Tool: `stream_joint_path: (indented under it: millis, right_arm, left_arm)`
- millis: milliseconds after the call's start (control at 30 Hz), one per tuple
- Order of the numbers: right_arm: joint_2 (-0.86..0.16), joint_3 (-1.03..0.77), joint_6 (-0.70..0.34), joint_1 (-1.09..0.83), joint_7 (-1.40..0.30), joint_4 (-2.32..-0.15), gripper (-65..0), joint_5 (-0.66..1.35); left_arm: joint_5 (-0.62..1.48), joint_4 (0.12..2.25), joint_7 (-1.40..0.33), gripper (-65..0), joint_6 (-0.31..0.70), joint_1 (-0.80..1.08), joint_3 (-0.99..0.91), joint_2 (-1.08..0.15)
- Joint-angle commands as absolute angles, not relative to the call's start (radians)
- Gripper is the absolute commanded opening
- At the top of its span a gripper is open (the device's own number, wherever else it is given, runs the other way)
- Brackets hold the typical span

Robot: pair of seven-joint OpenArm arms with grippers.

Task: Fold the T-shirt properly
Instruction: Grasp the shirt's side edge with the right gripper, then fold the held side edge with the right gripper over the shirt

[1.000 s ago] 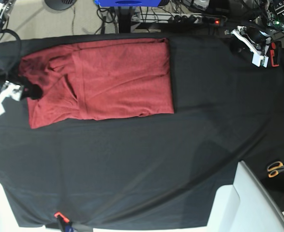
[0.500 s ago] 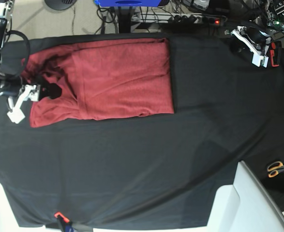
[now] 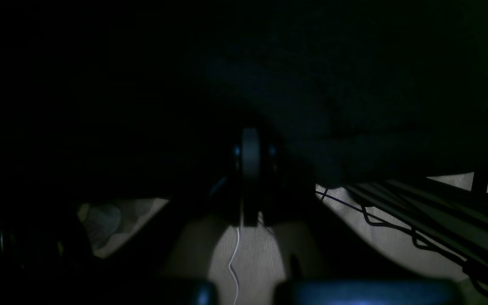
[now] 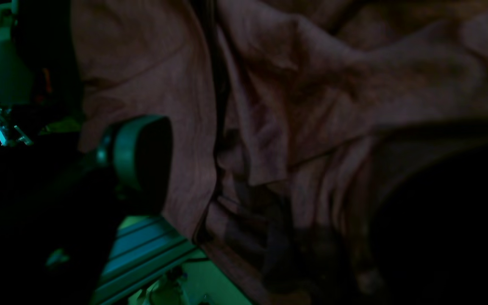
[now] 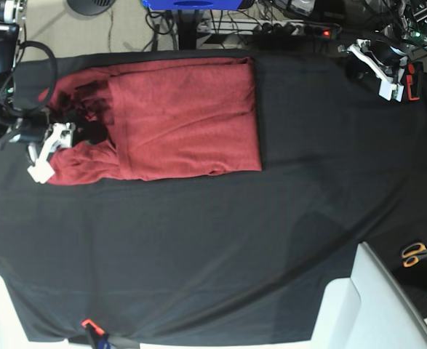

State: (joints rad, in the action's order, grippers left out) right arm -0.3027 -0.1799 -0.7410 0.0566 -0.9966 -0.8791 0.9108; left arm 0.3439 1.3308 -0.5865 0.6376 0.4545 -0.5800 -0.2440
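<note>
The brick-red T-shirt [image 5: 184, 116] lies folded into a rectangle at the back left of the black table cloth [image 5: 235, 240]. Its left end is bunched and wrinkled. My right gripper [image 5: 71, 138] sits low on that bunched end. In the right wrist view its fingers [image 4: 142, 156] stand wide apart, with rumpled shirt fabric [image 4: 311, 84] between them, so the right gripper [image 4: 290, 182] is open. My left gripper [image 5: 380, 76] rests at the table's back right corner, far from the shirt. It is shut on nothing, and the left wrist view is dark around its closed fingers [image 3: 250, 169].
Orange-handled scissors [image 5: 417, 253] lie at the right edge. A white slanted panel [image 5: 373, 305] rises at the front right. A red and black tool [image 5: 414, 81] lies beside the left gripper. A power strip [image 5: 300, 29] and cables lie on the floor behind the table.
My right gripper has moved right and slightly back onto the shirt's left end, and that end has bunched up and shifted right. The left arm has not moved.
</note>
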Motion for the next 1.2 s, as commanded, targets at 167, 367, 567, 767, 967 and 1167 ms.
stream_joint_path:
  millis: [167,367,567,767,967,1167]
  right_arm:
    - [-0.300,-0.117,-0.698,0.028,-1.099,-0.862,-20.1,0.796]
    - [-0.300,-0.122,-0.698,0.036,-1.098,-0.862,-36.3,0.796]
    - [-0.300,-0.125,-0.698,0.053,-1.098,-0.862,-65.0,0.799]
    - [-0.280,-0.125,-0.698,0.051,-1.115,-0.993,-64.5,0.800]
    - [-0.228,-0.125,-0.698,-0.001,-1.251,-1.294,-64.5,0.800]
    - [-0.130,-0.117,-0.698,-0.004,-1.325,-1.423,-64.5,0.800]
  left_arm:
    - [0.325,1.333,-0.608,-65.0,0.639,0.463,-0.581,-0.249]
    - [0.325,1.333,-0.608,-65.0,0.639,0.463,-0.581,-0.249]
    - [0.325,1.333,-0.608,-65.0,0.639,0.463,-0.581,-0.248]
    - [0.325,1.333,-0.608,-65.0,0.639,0.463,-0.581,-0.248]
    - [0.325,1.333,-0.608,-65.0,0.639,0.463,-0.581,-0.248]
    - [0.325,1.334,-0.608,-65.0,0.639,0.463,-0.581,-0.248]
